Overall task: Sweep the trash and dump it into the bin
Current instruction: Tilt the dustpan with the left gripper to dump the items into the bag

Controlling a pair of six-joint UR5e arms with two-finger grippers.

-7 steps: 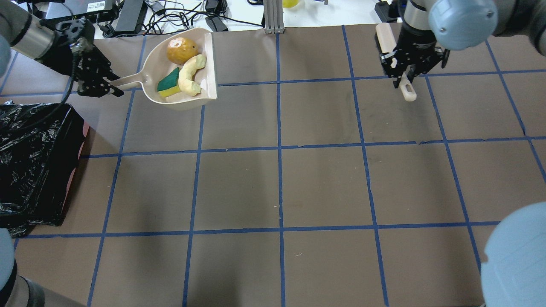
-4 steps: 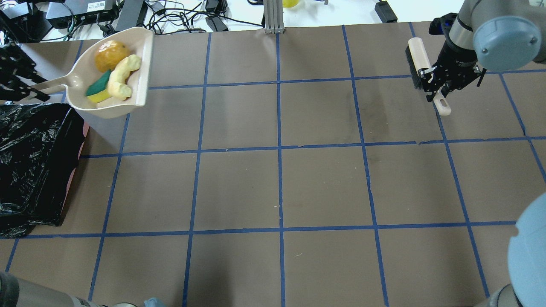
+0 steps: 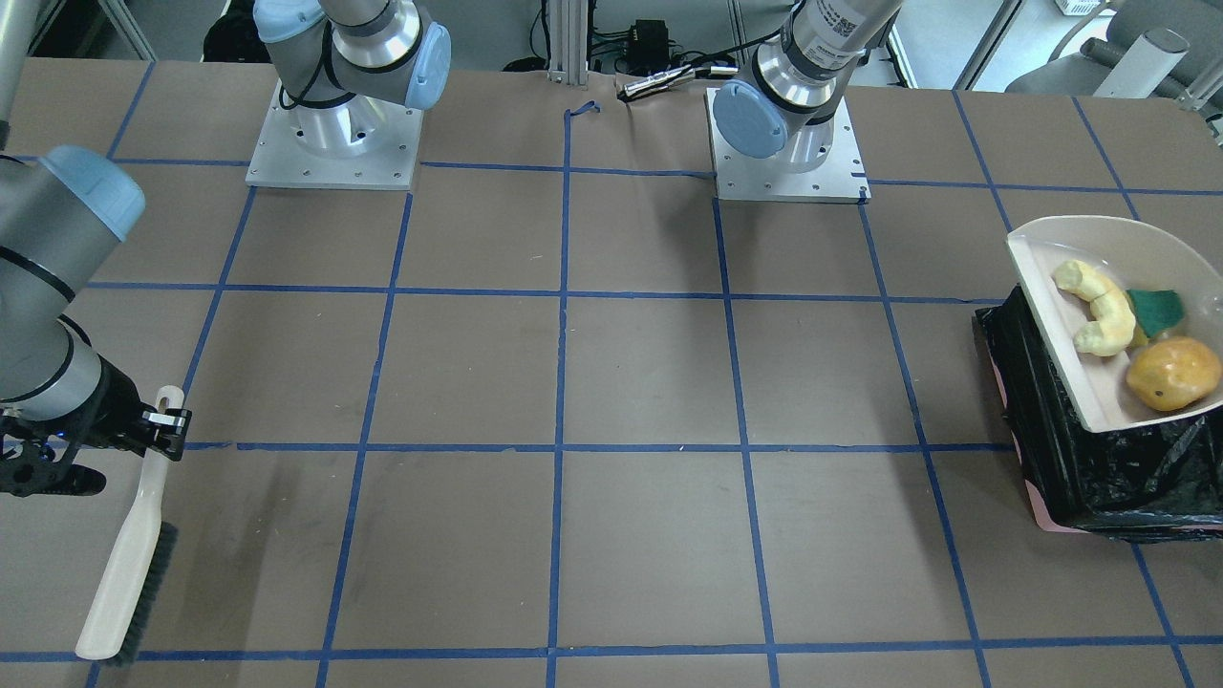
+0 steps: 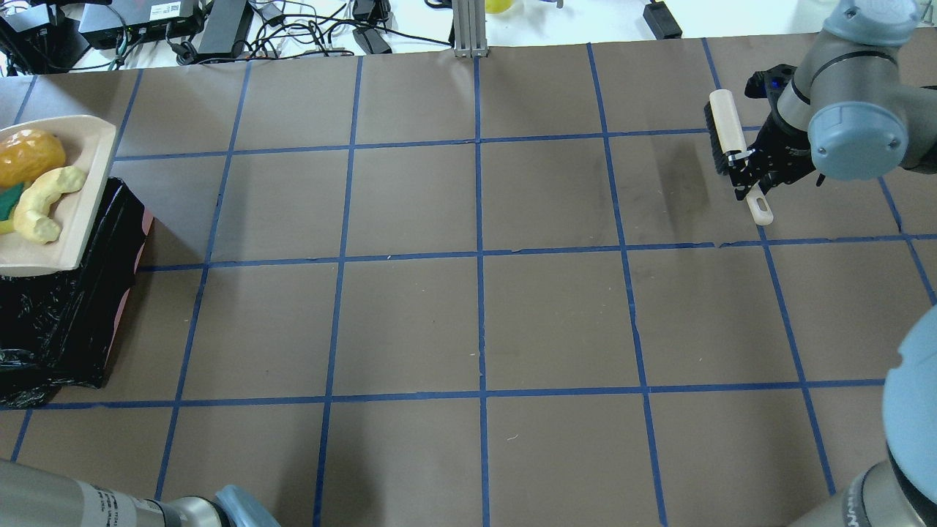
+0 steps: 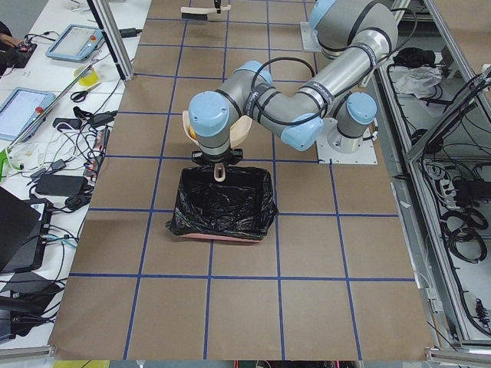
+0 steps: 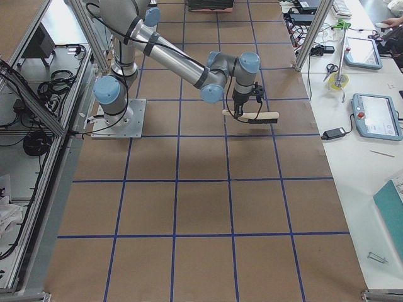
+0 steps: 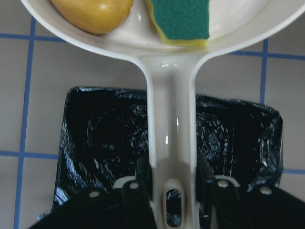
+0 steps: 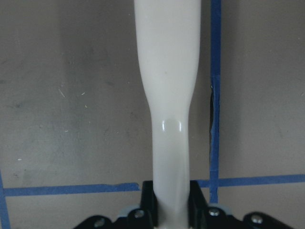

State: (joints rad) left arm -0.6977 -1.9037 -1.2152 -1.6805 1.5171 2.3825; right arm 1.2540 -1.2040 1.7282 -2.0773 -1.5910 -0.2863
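Note:
The beige dustpan hangs over the far end of the bin, a pink box lined with a black bag, also seen in the front view. In the pan lie the potato lump, the squash slice and the sponge wedge. My left gripper is shut on the dustpan handle, above the bin opening. My right gripper is shut on the handle of the hand brush, held low at the table's far right, bristles sideways.
Cables and electronics lie beyond the table's far edge, with a metal post at its middle. The two arm bases stand on the robot's side. Blue tape lines grid the brown table top.
My left gripper has carried the loaded dustpan left and nearer, from the far table to over the bin. My right gripper has moved the brush right and slightly nearer.

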